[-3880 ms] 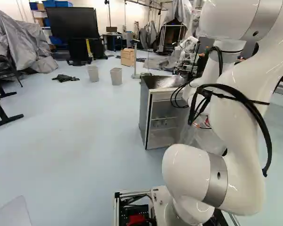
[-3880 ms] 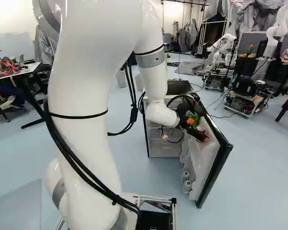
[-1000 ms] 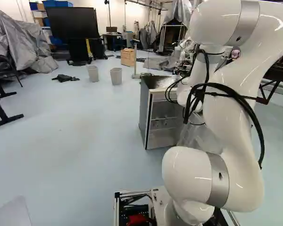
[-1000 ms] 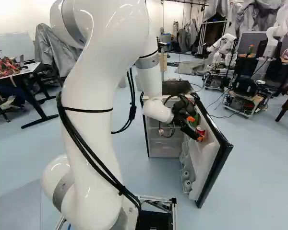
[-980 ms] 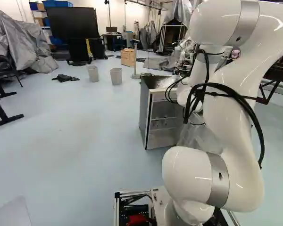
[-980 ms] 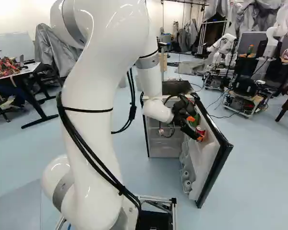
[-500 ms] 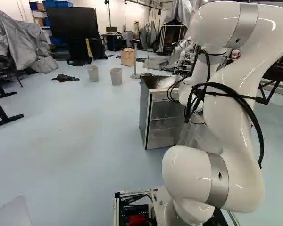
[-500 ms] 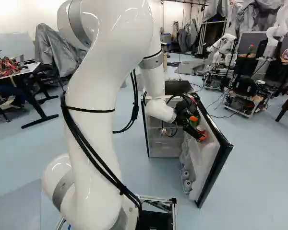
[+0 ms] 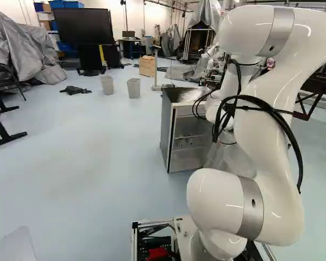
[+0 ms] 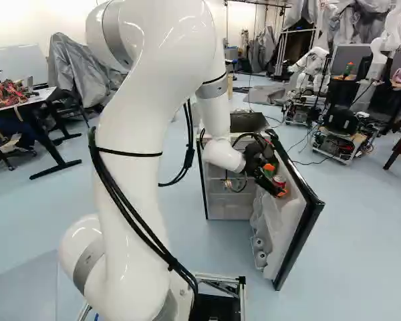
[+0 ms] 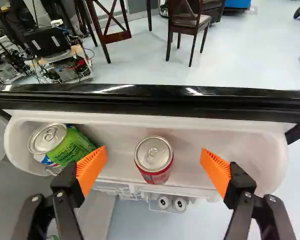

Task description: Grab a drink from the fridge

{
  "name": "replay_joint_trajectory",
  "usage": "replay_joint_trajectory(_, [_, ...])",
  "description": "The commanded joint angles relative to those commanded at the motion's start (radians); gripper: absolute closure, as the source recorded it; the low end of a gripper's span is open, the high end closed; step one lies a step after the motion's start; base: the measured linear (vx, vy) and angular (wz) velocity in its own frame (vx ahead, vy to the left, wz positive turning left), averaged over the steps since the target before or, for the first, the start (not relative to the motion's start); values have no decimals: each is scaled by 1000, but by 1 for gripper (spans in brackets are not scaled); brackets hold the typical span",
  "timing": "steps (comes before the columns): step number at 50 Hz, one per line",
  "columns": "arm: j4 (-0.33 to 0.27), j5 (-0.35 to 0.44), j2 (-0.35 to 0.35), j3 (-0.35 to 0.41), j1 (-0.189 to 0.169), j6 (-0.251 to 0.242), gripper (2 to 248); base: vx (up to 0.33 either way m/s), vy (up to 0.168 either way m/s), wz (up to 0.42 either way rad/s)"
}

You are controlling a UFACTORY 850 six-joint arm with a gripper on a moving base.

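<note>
At the opened door of the small fridge [image 10: 234, 200], my gripper [image 10: 275, 180] reaches toward the upper door shelf in the right base view. Seen from the wrist, the gripper [image 11: 154, 167] is open wide, its orange pads well apart. A red can with a silver top [image 11: 154, 159] stands upright in the door shelf [image 11: 230, 135], between and ahead of the fingers, touched by neither. Beside one finger a green can [image 11: 65, 145] leans in the shelf's end, partly over another can. Lower down the door, two can tops [image 11: 171, 203] show.
The fridge door's black edge [image 10: 299, 234] juts toward the base's right. A clear plastic cover lies on the fridge top [image 9: 176, 93]. Beyond the door stand wooden chairs [image 11: 189, 22] and another robot [image 10: 311, 63]. Two grey bins [image 9: 133, 88] stand left of the fridge.
Over the last second the arm has shifted slightly, bringing the gripper a little to the right in the right base view. The base, fridge and door have stayed put.
</note>
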Motion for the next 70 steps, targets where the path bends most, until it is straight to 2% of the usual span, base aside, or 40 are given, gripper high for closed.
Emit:
replay_joint_trajectory(14, [0, 0, -30, -11, 0, 0, 3, 0, 0, 0])
replay_joint_trajectory(35, [0, 0, -34, -13, 0, 0, 6, 0, 0, 0])
replay_joint_trajectory(36, [0, 0, -34, -13, 0, 0, 40, 0, 0, 0])
replay_joint_trajectory(41, [0, 0, -34, -13, 0, 0, 40, 0, 0, 0])
replay_joint_trajectory(42, [0, 0, -34, -13, 0, 0, 78, 0, 0, 0])
replay_joint_trajectory(46, [0, 0, -34, -13, 0, 0, 78, 0, 0, 0])
replay_joint_trajectory(47, [0, 0, -34, -13, 0, 0, 116, 0, 0, 0])
replay_joint_trajectory(51, [0, 0, -34, -13, 0, 0, 116, 0, 0, 0])
replay_joint_trajectory(52, [0, 0, -34, -13, 0, 0, 150, 0, 0, 0])
replay_joint_trajectory(70, [0, 0, -33, -12, 1, 0, 154, 0, 0, 0])
